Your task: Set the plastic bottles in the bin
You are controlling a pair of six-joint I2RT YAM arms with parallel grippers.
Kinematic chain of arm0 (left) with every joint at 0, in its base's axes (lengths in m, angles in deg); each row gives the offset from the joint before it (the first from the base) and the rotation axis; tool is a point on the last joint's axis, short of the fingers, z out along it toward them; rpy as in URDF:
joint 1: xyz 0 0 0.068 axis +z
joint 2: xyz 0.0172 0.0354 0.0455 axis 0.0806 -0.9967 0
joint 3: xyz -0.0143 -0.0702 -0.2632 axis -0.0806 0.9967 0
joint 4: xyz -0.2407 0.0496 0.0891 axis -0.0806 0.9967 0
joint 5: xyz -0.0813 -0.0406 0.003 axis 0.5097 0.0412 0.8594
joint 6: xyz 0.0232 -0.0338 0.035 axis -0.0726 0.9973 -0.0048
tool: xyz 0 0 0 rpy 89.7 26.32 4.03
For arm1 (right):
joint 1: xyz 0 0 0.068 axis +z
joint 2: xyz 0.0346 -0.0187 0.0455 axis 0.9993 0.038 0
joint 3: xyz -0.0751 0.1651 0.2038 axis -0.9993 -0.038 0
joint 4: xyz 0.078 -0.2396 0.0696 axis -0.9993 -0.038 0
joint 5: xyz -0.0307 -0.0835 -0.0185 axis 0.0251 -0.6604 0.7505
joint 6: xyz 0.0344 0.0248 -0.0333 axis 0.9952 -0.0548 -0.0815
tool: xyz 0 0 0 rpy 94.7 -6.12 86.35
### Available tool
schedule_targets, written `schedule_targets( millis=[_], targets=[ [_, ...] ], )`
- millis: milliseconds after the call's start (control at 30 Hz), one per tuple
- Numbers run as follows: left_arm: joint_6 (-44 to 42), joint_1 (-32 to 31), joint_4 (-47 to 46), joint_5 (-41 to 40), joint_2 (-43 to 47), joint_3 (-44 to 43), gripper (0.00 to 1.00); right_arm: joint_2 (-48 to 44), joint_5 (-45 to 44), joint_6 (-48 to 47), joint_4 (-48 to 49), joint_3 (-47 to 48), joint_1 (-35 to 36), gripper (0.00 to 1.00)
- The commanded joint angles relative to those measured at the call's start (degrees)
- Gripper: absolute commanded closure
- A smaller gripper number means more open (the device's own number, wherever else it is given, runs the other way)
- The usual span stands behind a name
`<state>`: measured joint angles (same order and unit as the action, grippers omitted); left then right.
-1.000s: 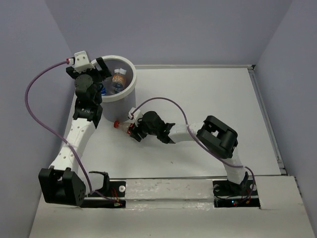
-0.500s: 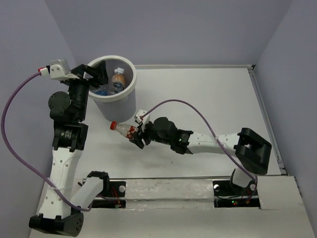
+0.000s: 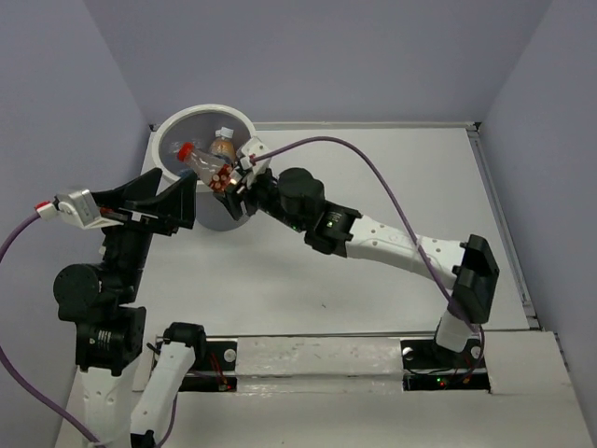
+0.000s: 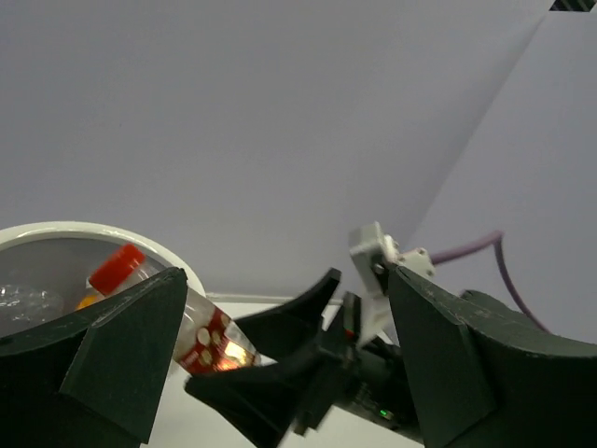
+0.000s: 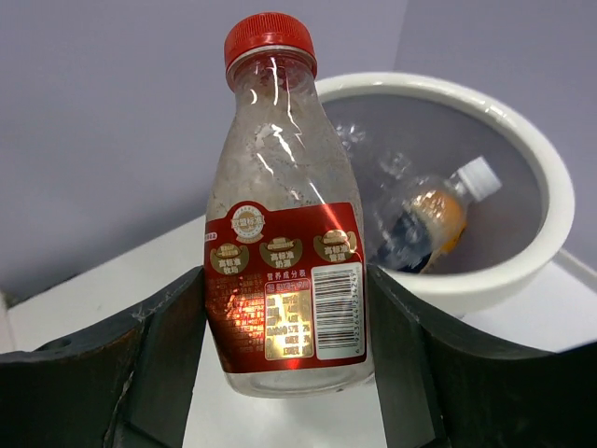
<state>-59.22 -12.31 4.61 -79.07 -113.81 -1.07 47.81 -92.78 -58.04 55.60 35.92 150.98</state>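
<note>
**Grip.** The right jaws are clenched on the lower body of the red-labelled bottle [image 5: 280, 187], one finger on each side of the label. The red cap points away from the wrist. Holding the bottle low leaves the cap end free, which should let it tip in neck first.

**Position.** In the top view the right arm [image 3: 373, 238] reaches across the worktop [image 3: 392, 187] and holds the bottle tilted in the air. The cap end is over the opening of the bin [image 3: 207, 108] and the base is about over the near rim. The bottle is not yet released.

**Bin contents.** An orange bottle with a white cap [image 5: 431, 217] lies against the inner wall, with a clear bottle [image 5: 373, 159] beside it. There appears to be room for more.

**Obstructions.** The left jaws are released, spread wide and empty. They sit just beside the bin's near left wall and close to the right wrist, so they are the likeliest point of collision. The purple cable [image 3: 373, 154] arcs above the right arm to the wrist.
</note>
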Motion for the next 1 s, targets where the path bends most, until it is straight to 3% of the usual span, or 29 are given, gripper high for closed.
schedule_targets(
  millis=[0,200,367,433,533,633,767,967],
  targets=[
    [-1.81,-2.24,3.92,-0.72,1.33,-3.91,0.01,8.45,-3.23,-2.49,-1.77,13.46,-2.69,0.66],
    [-4.20,-5.93,6.12,-6.96,2.13,-2.86,0.01,22.84,-2.44,0.05,-1.42,30.89,-4.97,0.66],
    [-4.81,-7.61,5.25,-7.32,1.95,-1.19,0.01,33.58,-3.75,2.34,-0.98,47.75,-5.50,0.66],
    [-5.25,-8.14,5.33,-8.37,1.86,-1.37,0.01,36.67,-5.59,3.05,-0.37,49.98,-5.50,0.66],
    [-6.04,-8.57,5.86,-9.25,1.69,-1.98,0.01,36.77,-8.93,5.95,3.84,47.45,-5.50,0.61],
    [-6.13,-8.66,6.21,-9.25,1.16,-2.42,0.01,34.67,-11.05,6.83,8.67,42.18,-5.50,0.31],
    [-5.96,-8.75,6.39,-8.99,0.54,-3.03,0.01,30.72,-10.36,7.27,12.19,36.46,-5.50,0.11],
    [-6.13,-8.75,7.35,-9.78,-0.33,-4.62,0.01,25.53,-7.45,8.76,11.85,33.39,-5.50,0.09]
  ],
)
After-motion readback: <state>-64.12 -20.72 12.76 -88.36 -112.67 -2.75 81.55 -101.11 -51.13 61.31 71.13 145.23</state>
